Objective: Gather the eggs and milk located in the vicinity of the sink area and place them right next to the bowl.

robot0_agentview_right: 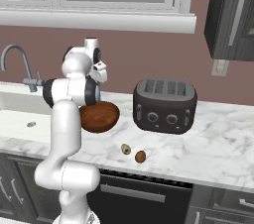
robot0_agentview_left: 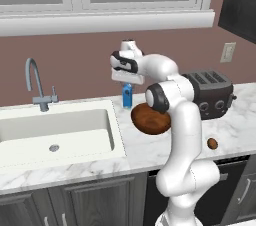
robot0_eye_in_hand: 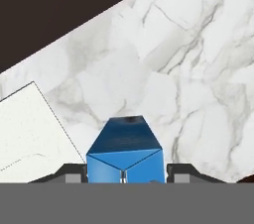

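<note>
At the left lies the white sink (robot0_agentview_left: 60, 132) with its gooseneck faucet (robot0_agentview_left: 35, 82). Just right of the sink, the blue milk carton (robot0_agentview_left: 127, 95) is upright, its long axis vertical and its gabled top pointing up. The gripper (robot0_agentview_left: 127, 81) is directly above it, the jaws open on both sides of the carton. The wooden bowl (robot0_agentview_left: 150, 119) is near the carton. Further right, toward the near edge, lie the pale egg (robot0_agentview_right: 126, 148) and the brown egg (robot0_agentview_right: 140, 156), close together, before the toaster (robot0_agentview_right: 164, 105).
</note>
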